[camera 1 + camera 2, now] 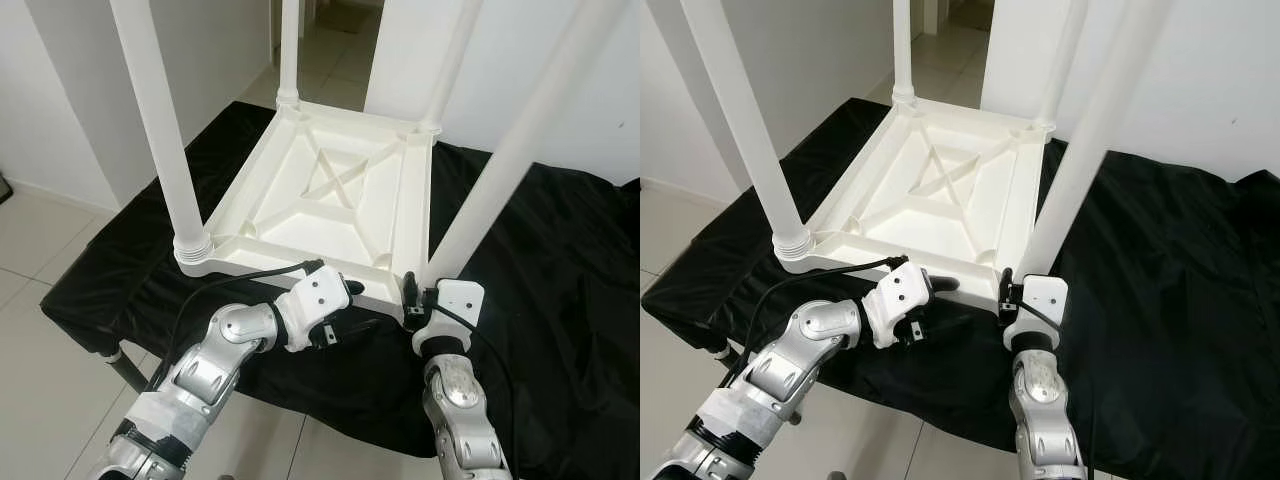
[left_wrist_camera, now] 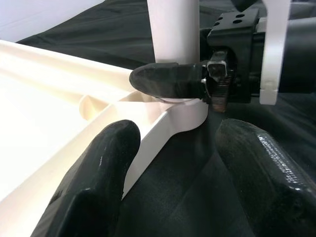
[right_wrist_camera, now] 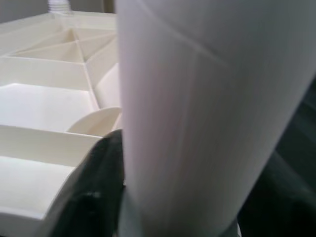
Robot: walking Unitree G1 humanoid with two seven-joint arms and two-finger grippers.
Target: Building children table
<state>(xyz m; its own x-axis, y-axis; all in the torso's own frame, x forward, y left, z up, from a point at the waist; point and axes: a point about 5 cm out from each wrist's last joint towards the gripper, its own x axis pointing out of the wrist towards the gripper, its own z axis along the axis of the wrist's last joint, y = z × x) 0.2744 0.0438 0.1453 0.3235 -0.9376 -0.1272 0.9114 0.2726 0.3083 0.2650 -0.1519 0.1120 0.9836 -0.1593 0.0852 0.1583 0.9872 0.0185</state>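
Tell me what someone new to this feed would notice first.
An upside-down white table lies on a black cloth, its four legs pointing up. The right gripper is closed around the base of the near right leg, and the left gripper, fingers open, sits at the table's near edge just beside it.

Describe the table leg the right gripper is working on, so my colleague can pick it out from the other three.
An upturned white plastic children's table lies on a black cloth, four white legs pointing up. The one meant is the leg at the corner nearest the robot on its right. Only this one has the right gripper closed around its base, with the open left gripper beside that corner.
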